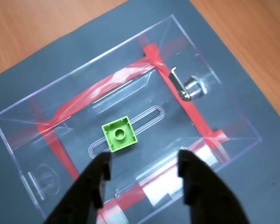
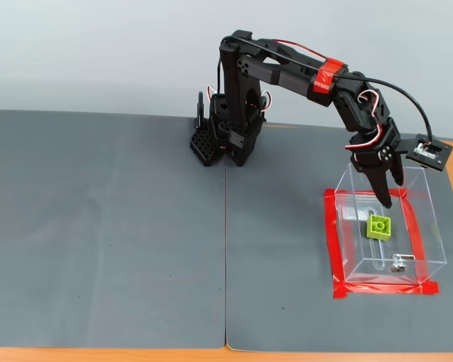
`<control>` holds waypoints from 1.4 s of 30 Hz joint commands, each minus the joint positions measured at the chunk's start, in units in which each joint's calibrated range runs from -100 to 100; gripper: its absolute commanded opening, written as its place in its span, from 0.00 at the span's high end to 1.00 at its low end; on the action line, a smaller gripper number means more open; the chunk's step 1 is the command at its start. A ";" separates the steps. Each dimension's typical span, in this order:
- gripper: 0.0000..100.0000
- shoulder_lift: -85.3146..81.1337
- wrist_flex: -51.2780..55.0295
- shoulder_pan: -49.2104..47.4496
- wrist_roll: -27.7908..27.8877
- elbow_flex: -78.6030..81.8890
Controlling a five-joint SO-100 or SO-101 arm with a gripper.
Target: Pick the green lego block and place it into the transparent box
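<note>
The green lego block [image 1: 119,133] lies on the floor of the transparent box [image 1: 18,140], hollow underside up, near its middle. It also shows in the fixed view [image 2: 378,226] inside the box [image 2: 430,226]. My gripper [image 1: 143,173] is open and empty, its two black fingers just above and near the block, over the box's opening. In the fixed view the gripper [image 2: 386,195] points down into the box's far end. A small metal piece [image 1: 190,87] sits at one end of the box; in the fixed view the metal piece [image 2: 397,263] is at the near end.
Red tape [image 2: 332,249] frames the box's base on the dark grey mat [image 2: 106,226]. The arm's base [image 2: 226,136] stands at the back centre. Wooden table [image 1: 32,28] shows past the mat's edges.
</note>
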 commanded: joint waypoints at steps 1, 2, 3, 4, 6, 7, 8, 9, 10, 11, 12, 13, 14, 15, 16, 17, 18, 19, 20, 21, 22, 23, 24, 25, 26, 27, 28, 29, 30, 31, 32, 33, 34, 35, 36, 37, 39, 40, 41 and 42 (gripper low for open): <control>0.98 -0.60 0.13 0.77 0.21 -0.52; 0.99 -0.86 0.13 0.85 0.21 -0.52; 0.98 -1.03 0.13 1.37 0.00 -0.52; 0.98 -1.28 0.13 1.89 -0.11 -0.61; 0.98 -1.36 0.13 2.56 0.21 -1.15; 0.98 -1.45 0.22 3.08 0.31 -1.24; 0.98 -1.62 0.22 3.90 0.36 -1.42; 0.98 -2.21 0.22 4.95 0.36 -1.96; 0.98 -3.06 0.22 5.99 0.36 -2.60; 0.98 -3.91 0.22 7.04 0.36 -3.14; 0.98 -4.67 0.22 8.01 0.36 -3.32; 0.98 -5.35 0.22 9.05 0.36 -3.50; 0.98 -6.11 0.22 10.24 0.36 -3.50; 0.98 -7.64 0.22 13.00 0.42 -3.50; 0.98 -8.66 0.22 14.42 0.42 -3.50; 0.98 -9.67 0.22 15.84 0.42 -3.50; 0.98 -10.69 0.22 17.18 0.42 -3.41; 0.98 -11.79 0.22 18.60 0.42 -3.14; 0.98 -12.89 0.22 19.94 0.42 -2.87; 0.98 -13.91 0.22 21.21 0.42 -2.69; 0.98 -14.84 0.22 22.48 0.42 -2.23; 0.98 -15.78 0.22 23.75 0.42 -1.60; 0.98 -16.79 0.22 25.02 0.42 -0.97; 0.98 -17.90 0.22 26.28 0.42 -0.24; 0.98 -19.08 0.22 27.55 0.42 0.57; 0.98 -20.36 0.22 28.89 0.42 1.57; 0.98 -21.63 0.22 30.31 0.42 2.65; 0.98 -23.15 0.22 31.80 0.42 3.92; 0.98 -24.76 0.22 33.22 0.42 5.27; 0.98 -26.38 0.22 34.71 0.42 6.63; 0.98 -28.07 0.22 36.28 0.42 8.17; 0.98 -31.63 0.22 39.11 0.42 11.24; 0.98 -33.41 0.13 40.46 0.42 12.87; 0.98 -35.19 0.04 41.73 0.42 14.50; 0.98 -38.50 -0.04 43.89 0.42 17.21; 0.98 -40.11 -0.22 44.71 0.42 18.57; 0.98 -42.91 -0.48 45.53 0.42 21.01; 0.98 -44.09 -0.48 45.60 0.42 22.10; 0.98 -45.37 -0.56 45.60 0.42 23.09; 0.98 -46.55 -0.56 45.60 0.42 23.91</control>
